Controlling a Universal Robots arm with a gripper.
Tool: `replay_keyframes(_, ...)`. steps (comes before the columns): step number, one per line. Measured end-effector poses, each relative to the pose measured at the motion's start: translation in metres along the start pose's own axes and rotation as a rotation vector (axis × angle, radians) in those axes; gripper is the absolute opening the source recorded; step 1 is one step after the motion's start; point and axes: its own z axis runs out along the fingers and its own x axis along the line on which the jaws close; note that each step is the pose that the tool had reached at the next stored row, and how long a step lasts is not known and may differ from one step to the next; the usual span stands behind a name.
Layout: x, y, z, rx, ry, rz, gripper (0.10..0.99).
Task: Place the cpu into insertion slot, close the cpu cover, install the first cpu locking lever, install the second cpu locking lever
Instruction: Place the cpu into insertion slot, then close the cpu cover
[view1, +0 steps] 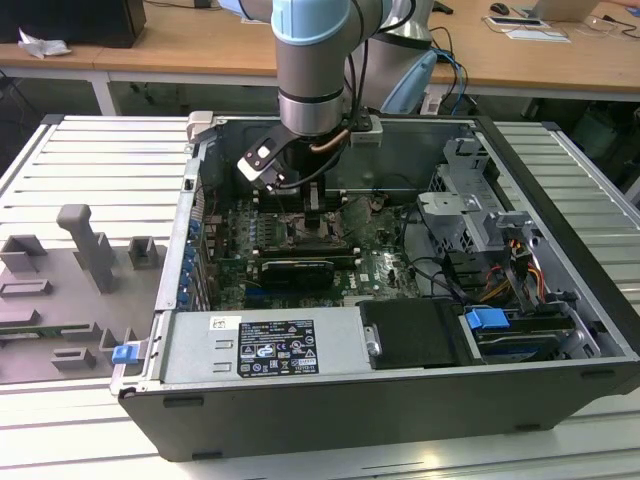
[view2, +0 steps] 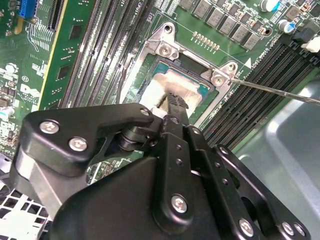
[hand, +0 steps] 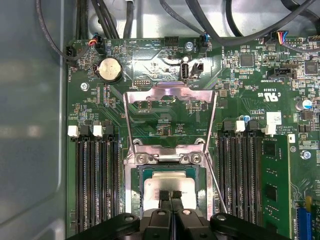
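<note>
1. The gripper (hand: 169, 194) is closed: in the first wrist view only a thin seam separates the fingertips (hand: 162, 194), and they clasp nothing.
2. In both wrist views the tips stand at the pale top of the cpu (hand: 170, 181). Contact cannot be confirmed.
3. The cpu lies flat inside the insertion slot (hand: 132, 172), between the banks of black memory slots (hand: 95, 185).
4. The cpu cover (hand: 170, 93) is swung open and lies back over the board, away from the slot.
5. A thin locking lever (hand: 216, 186) runs free beside the slot, unlatched.
6. In the exterior view the arm (view1: 312, 70) descends vertically into the open computer case (view1: 350, 420), wrist pointing down at the board.
</note>
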Motion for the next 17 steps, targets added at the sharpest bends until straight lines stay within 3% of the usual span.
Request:
replay_keyframes(6, 0.0000, 0.0002, -0.0025, 0.000, 0.0000, 0.000, 0.106)
replay_keyframes(17, 0.0003, 0.0009, -0.0137, 0.000, -0.0017, 0.001, 0.106)
